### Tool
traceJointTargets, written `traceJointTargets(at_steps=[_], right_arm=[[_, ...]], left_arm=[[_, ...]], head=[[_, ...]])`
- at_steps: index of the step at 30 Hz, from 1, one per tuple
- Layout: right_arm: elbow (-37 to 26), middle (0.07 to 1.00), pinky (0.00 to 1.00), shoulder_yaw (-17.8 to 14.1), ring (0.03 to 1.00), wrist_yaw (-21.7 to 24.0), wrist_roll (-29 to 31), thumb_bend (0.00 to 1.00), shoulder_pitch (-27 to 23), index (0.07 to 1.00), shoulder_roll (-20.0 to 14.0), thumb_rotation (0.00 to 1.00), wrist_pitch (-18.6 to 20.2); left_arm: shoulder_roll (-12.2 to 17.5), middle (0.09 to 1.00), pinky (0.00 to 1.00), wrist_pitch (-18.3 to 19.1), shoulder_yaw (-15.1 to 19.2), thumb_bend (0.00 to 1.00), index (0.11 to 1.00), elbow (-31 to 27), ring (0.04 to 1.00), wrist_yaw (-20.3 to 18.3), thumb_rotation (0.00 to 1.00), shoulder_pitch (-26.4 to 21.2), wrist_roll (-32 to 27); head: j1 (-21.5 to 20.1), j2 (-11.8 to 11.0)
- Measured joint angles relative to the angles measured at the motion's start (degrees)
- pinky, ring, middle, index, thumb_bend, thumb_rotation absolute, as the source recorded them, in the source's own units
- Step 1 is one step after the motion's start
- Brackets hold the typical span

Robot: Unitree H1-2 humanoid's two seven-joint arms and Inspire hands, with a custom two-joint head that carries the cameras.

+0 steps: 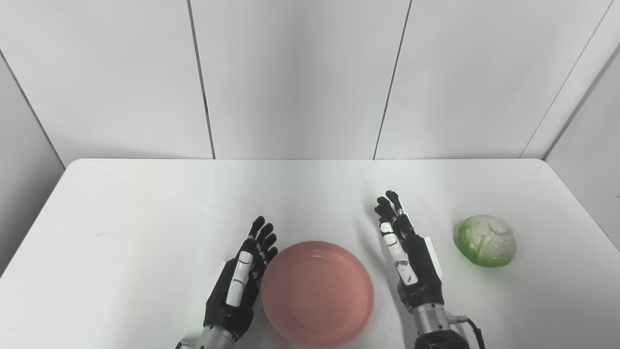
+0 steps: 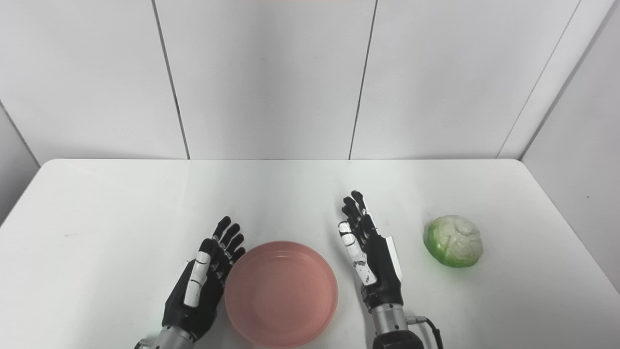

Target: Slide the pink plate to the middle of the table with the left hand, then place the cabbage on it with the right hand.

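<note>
A round pink plate (image 1: 317, 292) with a raised rim lies on the white table (image 1: 193, 203) near its front edge, about centre. My left hand (image 1: 242, 276) stands edge-on right beside the plate's left rim, fingers straight and apart, holding nothing; contact with the rim is unclear. My right hand (image 1: 406, 252) is open too, upright to the right of the plate with a small gap between them. A green and white cabbage (image 1: 487, 240) rests on the table further right, a short way from the right hand.
White wall panels (image 1: 300, 77) rise behind the table's far edge. The table's right edge (image 1: 581, 213) runs close past the cabbage. A black cable (image 1: 477, 329) loops out beside my right wrist.
</note>
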Motion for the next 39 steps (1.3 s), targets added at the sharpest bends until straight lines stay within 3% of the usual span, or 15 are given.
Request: traceJointTargets(at_steps=[7,8,11,14,15,17,20,26,31,35,39], right_arm=[[0.3,0.922,1.0,-4.2,0.934,-0.63,-1.83,0.69,-3.77,0.952,-7.11,0.76,0.61],[0.61,0.909,0.95,-4.67,0.915,-0.75,-2.63,0.69,-4.3,0.942,-8.14,0.74,0.51],[1.99,0.895,0.9,-5.65,0.902,-3.49,-10.72,0.72,-5.21,0.932,-11.72,0.75,-0.78],[1.89,0.903,0.88,-7.48,0.9,-5.14,-16.45,0.75,-5.38,0.927,-15.64,0.67,-0.34],[1.67,0.904,0.87,-8.0,0.898,-5.38,-17.73,0.75,-5.45,0.927,-16.97,0.65,0.48],[0.34,0.904,0.88,-8.84,0.905,-5.45,-18.91,0.72,-5.53,0.911,-18.98,0.52,4.51],[-1.06,0.89,0.8,-9.76,0.869,-5.41,-20.6,0.72,-5.67,0.903,-20.74,0.39,9.21],[-2.5,0.919,0.78,-9.27,0.891,-6.06,-30.29,0.79,-6.4,0.908,-21.89,0.45,16.04],[-4.4,0.935,0.76,-8.42,0.915,-4.05,-34.57,0.89,-7.26,0.921,-24.62,0.34,22.53],[-4.4,0.958,0.81,-7.06,0.954,-2.05,-35.83,0.95,-7.54,0.937,-26.03,0.3,24.76],[-4.44,0.985,0.79,-5.72,0.964,1.46,-35.8,0.98,-7.54,0.96,-27.16,0.22,26.86]], left_arm=[[-0.76,1.0,1.0,-0.11,-0.03,0.67,1.0,-0.05,1.0,0.83,0.86,-0.01,2.17],[-0.85,1.0,1.0,-0.11,-0.03,0.67,1.0,-0.05,1.0,0.98,0.86,-0.01,2.26],[-1.42,1.0,1.0,-0.12,-0.1,0.67,1.0,-0.12,1.0,1.57,0.85,-0.01,3.51],[-1.75,1.0,1.0,-0.35,-0.01,0.7,1.0,-0.16,1.0,2.74,0.84,-0.01,5.02],[-1.77,1.0,1.0,-0.42,0.08,0.7,1.0,-0.16,1.0,3.14,0.83,-0.01,5.57],[-1.99,1.0,1.0,-0.44,0.36,0.67,1.0,-0.21,1.0,3.72,0.84,-0.02,5.75],[-2.13,1.0,1.0,-0.04,0.69,0.65,1.0,-0.41,1.0,3.93,0.86,-0.05,5.67],[-2.06,1.0,1.0,1.31,0.94,0.65,1.0,-0.96,1.0,3.86,0.84,-0.2,5.37],[-1.13,1.0,1.0,2.17,1.0,0.65,0.992,-1.62,1.0,3.28,0.81,-0.19,5.19],[-1.06,1.0,1.0,2.31,0.97,0.66,0.988,-2.07,1.0,3.08,0.79,-0.11,5.1],[-0.88,1.0,1.0,2.33,0.96,0.66,0.986,-2.6,1.0,2.56,0.78,-0.08,4.52]], head=[[1.05,1.41],[1.58,1.49],[1.93,1.67],[1.76,2.98],[1.76,2.99],[1.67,3.95],[2.2,5.01],[1.15,5.45],[0.35,5.45],[-0.26,5.8],[-0.53,5.8]])
